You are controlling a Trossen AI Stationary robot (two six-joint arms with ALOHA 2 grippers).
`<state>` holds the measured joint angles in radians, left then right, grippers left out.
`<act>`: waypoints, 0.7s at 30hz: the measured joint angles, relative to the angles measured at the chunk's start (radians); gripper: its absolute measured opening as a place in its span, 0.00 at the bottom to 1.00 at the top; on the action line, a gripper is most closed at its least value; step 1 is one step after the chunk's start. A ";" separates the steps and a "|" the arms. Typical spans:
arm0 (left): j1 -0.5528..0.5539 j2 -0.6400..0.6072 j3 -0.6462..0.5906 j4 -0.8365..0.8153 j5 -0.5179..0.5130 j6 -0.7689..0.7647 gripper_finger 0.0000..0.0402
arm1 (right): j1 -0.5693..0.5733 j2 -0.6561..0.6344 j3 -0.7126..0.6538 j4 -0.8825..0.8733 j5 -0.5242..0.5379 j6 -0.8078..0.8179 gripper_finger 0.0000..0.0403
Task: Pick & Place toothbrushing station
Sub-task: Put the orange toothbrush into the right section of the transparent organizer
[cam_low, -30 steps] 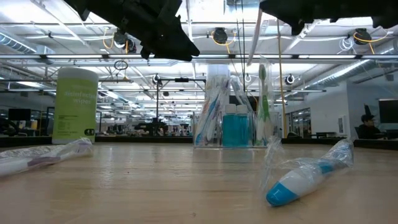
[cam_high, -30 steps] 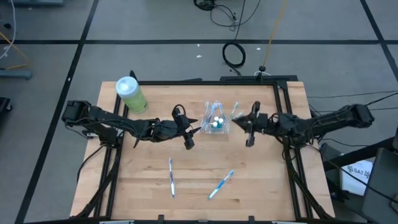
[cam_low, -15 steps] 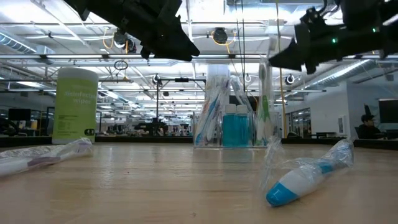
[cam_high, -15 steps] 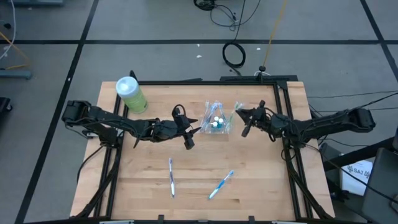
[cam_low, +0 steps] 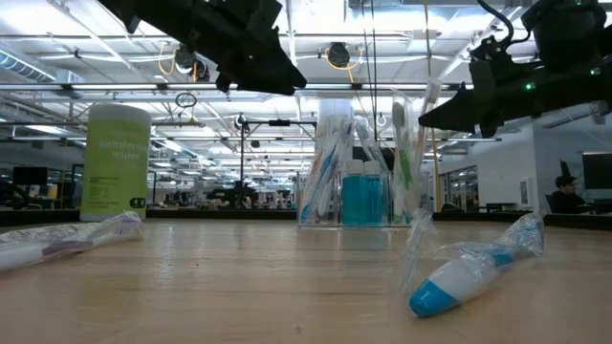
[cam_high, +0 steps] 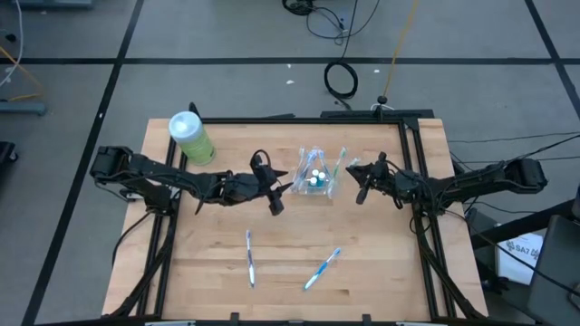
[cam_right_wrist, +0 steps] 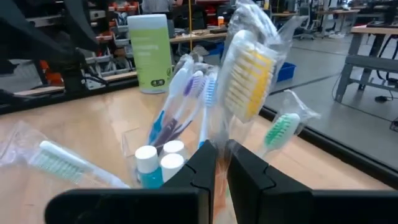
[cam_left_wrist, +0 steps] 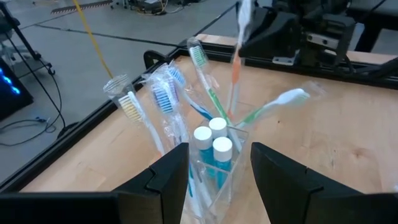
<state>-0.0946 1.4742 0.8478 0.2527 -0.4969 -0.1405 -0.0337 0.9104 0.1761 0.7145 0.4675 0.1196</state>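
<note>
The right gripper [cam_right_wrist: 216, 165] has its jaws clamped on a wrapped toothbrush [cam_right_wrist: 249, 74], which stands nearly upright with its yellow bristle head above the jaws. Just ahead of them is the clear plastic cup [cam_high: 315, 181] with more brushes and white-capped tubes [cam_left_wrist: 211, 134]. The left gripper [cam_left_wrist: 217, 168] hovers just beside the cup, jaws apart.
</note>
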 joint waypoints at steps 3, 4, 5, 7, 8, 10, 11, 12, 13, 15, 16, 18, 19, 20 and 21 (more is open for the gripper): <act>0.007 0.000 0.000 0.000 0.000 -0.016 0.44 | 0.000 0.002 0.000 0.001 0.000 0.000 0.05; 0.009 0.000 0.000 0.001 0.000 -0.024 0.44 | 0.000 0.008 0.000 0.003 -0.006 0.000 0.05; 0.011 0.000 0.000 0.000 0.000 -0.029 0.44 | 0.000 0.017 0.000 0.003 -0.023 0.000 0.05; 0.015 0.000 0.000 0.002 0.000 -0.031 0.44 | 0.000 0.042 0.000 0.012 -0.053 0.004 0.05; 0.016 0.000 0.000 0.003 0.000 -0.033 0.44 | 0.000 0.060 0.000 0.022 -0.054 0.015 0.05; 0.017 0.000 0.000 0.003 0.000 -0.049 0.44 | 0.000 0.097 0.012 0.023 -0.054 0.036 0.05; 0.017 0.000 0.000 0.003 0.000 -0.058 0.44 | 0.000 0.117 0.019 0.022 -0.053 0.037 0.05; 0.017 0.000 0.000 0.003 0.001 -0.069 0.44 | 0.000 0.139 0.028 0.019 -0.053 0.036 0.05; 0.017 0.000 0.000 0.003 0.003 -0.079 0.44 | 0.000 0.160 0.037 0.018 -0.054 0.035 0.05; 0.016 0.000 0.000 0.003 0.015 -0.090 0.44 | 0.000 0.194 0.048 0.019 -0.054 0.030 0.05; 0.016 0.000 0.000 0.002 0.028 -0.097 0.44 | 0.000 0.207 0.054 0.022 -0.054 0.025 0.05; 0.016 0.000 0.000 -0.001 0.056 -0.109 0.44 | 0.000 0.226 0.061 0.026 -0.053 0.020 0.05; 0.016 0.000 0.000 -0.002 0.069 -0.110 0.44 | 0.000 0.232 0.063 0.028 -0.053 0.019 0.05; 0.016 0.000 0.000 -0.002 0.083 -0.109 0.44 | 0.000 0.237 0.065 0.029 -0.053 0.019 0.05; 0.015 0.000 0.000 -0.003 0.087 -0.109 0.44 | 0.000 0.239 0.065 0.030 -0.053 0.019 0.05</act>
<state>-0.0792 1.4742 0.8478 0.2494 -0.4096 -0.2497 -0.0334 1.1494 0.2413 0.7448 0.4141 0.1383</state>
